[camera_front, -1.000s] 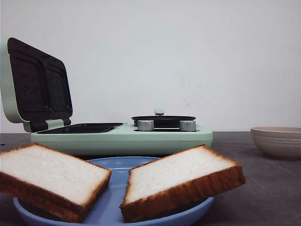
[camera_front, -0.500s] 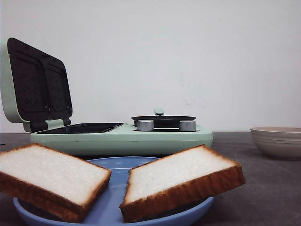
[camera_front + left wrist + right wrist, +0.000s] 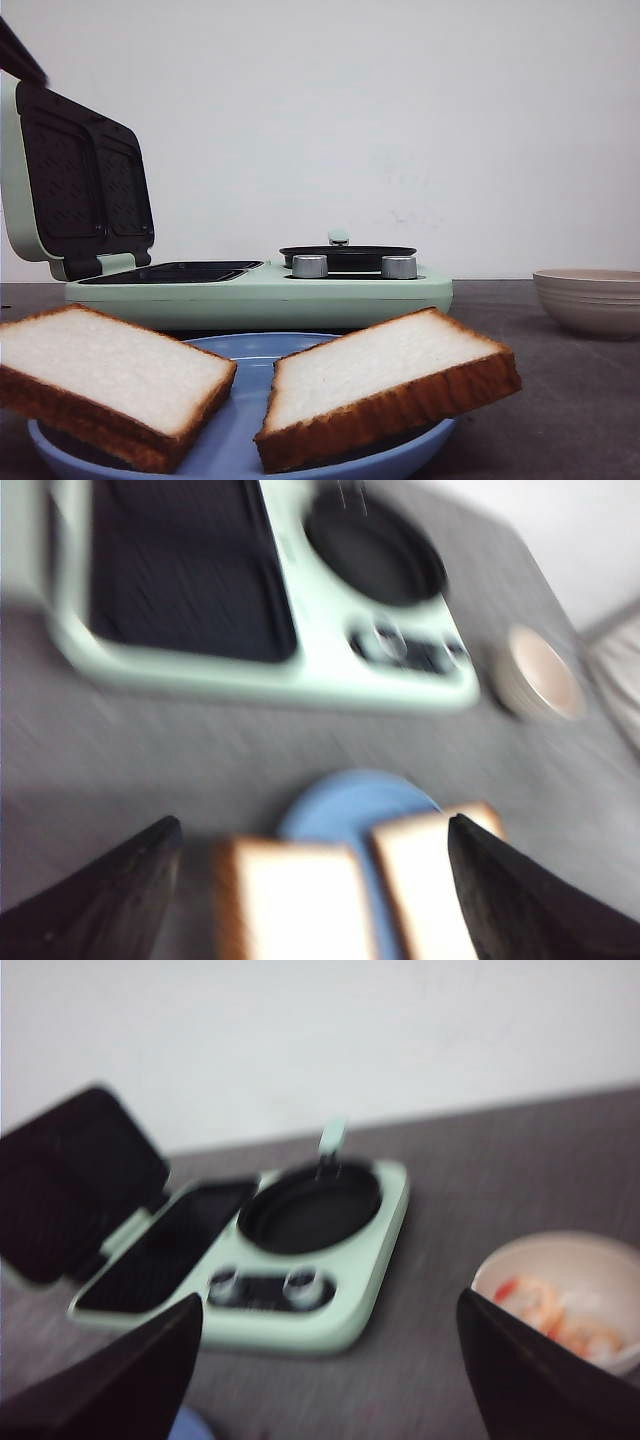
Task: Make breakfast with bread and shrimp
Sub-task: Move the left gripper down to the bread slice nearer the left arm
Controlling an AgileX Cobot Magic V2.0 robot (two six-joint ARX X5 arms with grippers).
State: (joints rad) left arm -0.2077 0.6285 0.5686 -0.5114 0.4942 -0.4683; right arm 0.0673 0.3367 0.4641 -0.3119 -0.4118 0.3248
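White wall point(image 3: 420, 120) behind, dark grey table point(image 3: 570, 400) below. On a blue plate point(image 3: 245, 355) at the near edge, two bread point(image 3: 105, 370) slices lying apart, crusts overhanging the rim. Beyond it at 12 o'clock, a mint-green grill point(image 3: 260, 290) with lid point(image 3: 80, 180) raised, dark plates bare, small round pan point(image 3: 345, 255) on its right half. Out at 3 o'clock, a beige bowl point(image 3: 590, 298); from the right wrist, orange-pink shrimp point(image 3: 560, 1320) lying inside.

Left gripper point(image 3: 310, 880) above the plate, fingers spread wide around nothing, both slices between the tips. Right gripper point(image 3: 330, 1380) likewise released and empty, aimed between grill and bowl. Both wrist views blurred.

Probably an approach to the bread. Best done by picking one slice only, closing gently across its crust edges to avoid crushing, lifting clear of the other slice, then laying flat on a grill plate.
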